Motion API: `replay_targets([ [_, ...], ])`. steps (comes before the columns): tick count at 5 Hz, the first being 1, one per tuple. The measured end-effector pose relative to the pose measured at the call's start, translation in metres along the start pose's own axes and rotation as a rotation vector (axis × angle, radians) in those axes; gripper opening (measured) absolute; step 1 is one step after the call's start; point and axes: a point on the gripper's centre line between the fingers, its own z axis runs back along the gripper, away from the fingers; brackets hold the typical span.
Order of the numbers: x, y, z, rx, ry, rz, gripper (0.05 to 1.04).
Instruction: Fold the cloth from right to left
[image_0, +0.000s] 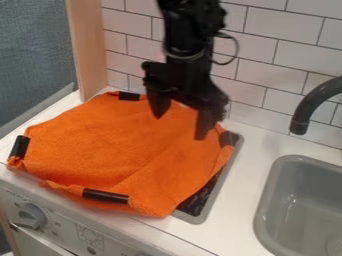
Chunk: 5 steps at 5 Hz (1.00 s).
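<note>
Rumpled, nubby orange cloth (100, 145), smooth black strips (105, 196) along its edges; black tool (180, 128) over it, fingers apart

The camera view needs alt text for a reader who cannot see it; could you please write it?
An orange cloth with four black pieces along its edges lies spread on a white counter, the open hand of a black robot arm hanging over its back part. To the right is a grey sink; behind, a white tiled wall.
</note>
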Motion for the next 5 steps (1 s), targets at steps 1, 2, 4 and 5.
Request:
replay_targets([
  [1, 0.019, -0.009, -0.006, 0.040, 0.005, 0.115, 0.999],
  [2, 0.040, -0.009, -0.016, 0.063, -0.005, 0.220, 0.999],
  [4, 0.071, -0.021, -0.052, 0.053, 0.044, 0.282, 0.999],
  [5, 0.070, -0.026, -0.073, 0.054, 0.096, 0.291, 0.999],
])
